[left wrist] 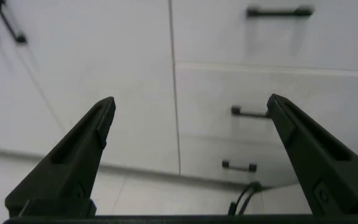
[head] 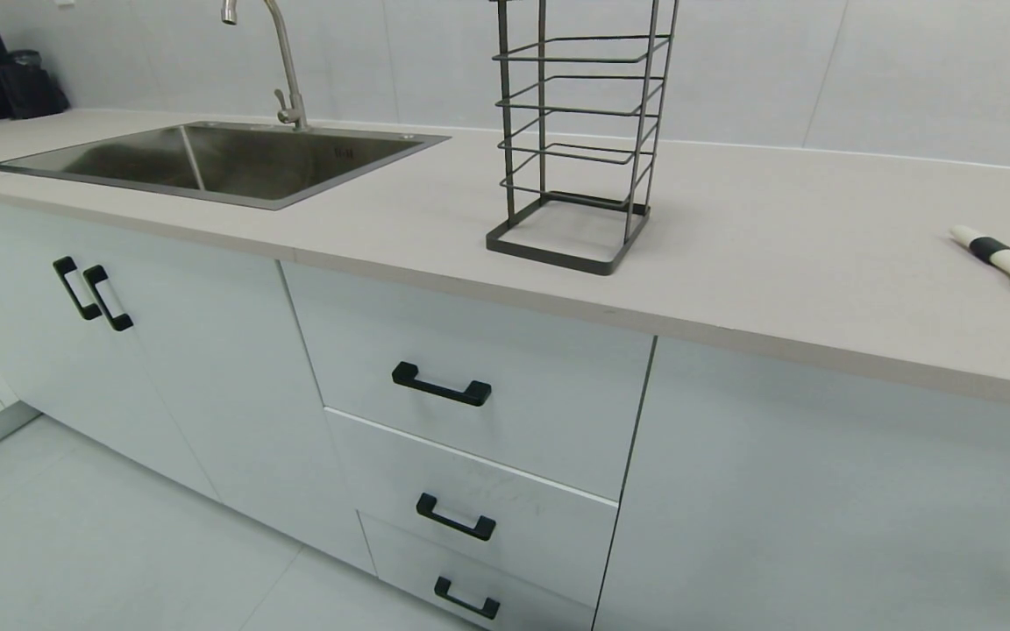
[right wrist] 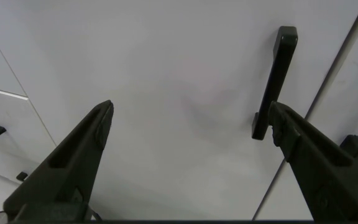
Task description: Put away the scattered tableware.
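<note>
A white utensil point(head: 1009, 267) with a black band around it is lying flat on the pale bench point(head: 777, 263), at the far right of the head view and well apart from everything else. A dark wire rack point(head: 579, 131) is standing upright near the middle of the bench, its tiers holding nothing, and to its left a steel sink point(head: 119, 158) is sitting sunk into the bench top with a curved tap point(head: 281, 53) rising behind it. Below the bench edge, a stack of three white drawers point(head: 470, 421) with black handles is facing outward, with white cupboard doors point(head: 163, 350) flanking it. The left hand point(left wrist: 191, 102) is hanging low in front of the cabinetry with its two dark fingers point(left wrist: 79, 155) spread wide and nothing between them; past them the drawer fronts and their handles point(left wrist: 250, 112) are showing. The right hand point(right wrist: 191, 107) is likewise gaping wide and gripping nothing, pointing at a plain white cupboard door point(right wrist: 166, 93) whose black bar handle point(right wrist: 275, 81) is sitting just beside one fingertip in that view.
</note>
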### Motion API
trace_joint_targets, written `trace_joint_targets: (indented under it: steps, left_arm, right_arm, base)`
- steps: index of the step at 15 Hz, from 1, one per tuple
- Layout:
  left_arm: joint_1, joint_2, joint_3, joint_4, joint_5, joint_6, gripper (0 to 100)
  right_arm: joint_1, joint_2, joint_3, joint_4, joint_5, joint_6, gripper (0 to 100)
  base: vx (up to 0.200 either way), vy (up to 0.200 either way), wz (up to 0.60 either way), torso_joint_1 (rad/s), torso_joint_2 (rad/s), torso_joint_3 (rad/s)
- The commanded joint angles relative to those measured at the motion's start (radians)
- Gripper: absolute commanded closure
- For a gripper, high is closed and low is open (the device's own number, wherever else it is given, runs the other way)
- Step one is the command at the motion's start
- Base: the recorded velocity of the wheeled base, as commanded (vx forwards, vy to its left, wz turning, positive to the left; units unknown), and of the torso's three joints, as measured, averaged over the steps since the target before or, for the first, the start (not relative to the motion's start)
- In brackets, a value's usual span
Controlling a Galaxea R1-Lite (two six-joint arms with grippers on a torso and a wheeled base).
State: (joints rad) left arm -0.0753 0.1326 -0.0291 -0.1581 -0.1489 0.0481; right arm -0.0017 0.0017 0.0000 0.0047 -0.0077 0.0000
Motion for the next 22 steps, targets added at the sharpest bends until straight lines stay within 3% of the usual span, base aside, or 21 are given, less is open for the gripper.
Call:
trace_joint_targets:
  steps: [1,4,7,16,22]
  left_arm:
    - [0.075,-0.133,0.029,0.153,0.037,-0.005,0]
    - [0.077,-0.133,0.029,0.161,0.058,-0.040,0]
    - [0.077,-0.133,0.029,0.161,0.104,-0.036,0]
    - [0.077,-0.133,0.029,0.161,0.097,-0.042,0]
    - [0.077,-0.133,0.029,0.161,0.097,-0.045,0]
  right_arm:
    - [0.000,0.000,0.000,0.000,0.000,0.000,0]
    - [0.000,0.000,0.000,0.000,0.000,0.000,0]
    - [0.000,0.000,0.000,0.000,0.000,0.000,0]
    - [0.000,0.000,0.000,0.000,0.000,0.000,0]
    - [0.000,0.000,0.000,0.000,0.000,-0.002,0]
  base:
    - [0.000,0.000,0.00,0.000,0.00,0.000]
    - [0.000,0.000,0.00,0.000,0.00,0.000]
    - [0.000,0.000,-0.60,0.002,0.00,0.001]
    - [0.000,0.000,-0.40,0.002,0.00,0.002]
    - [0.000,0.000,0.00,0.000,0.00,0.000]
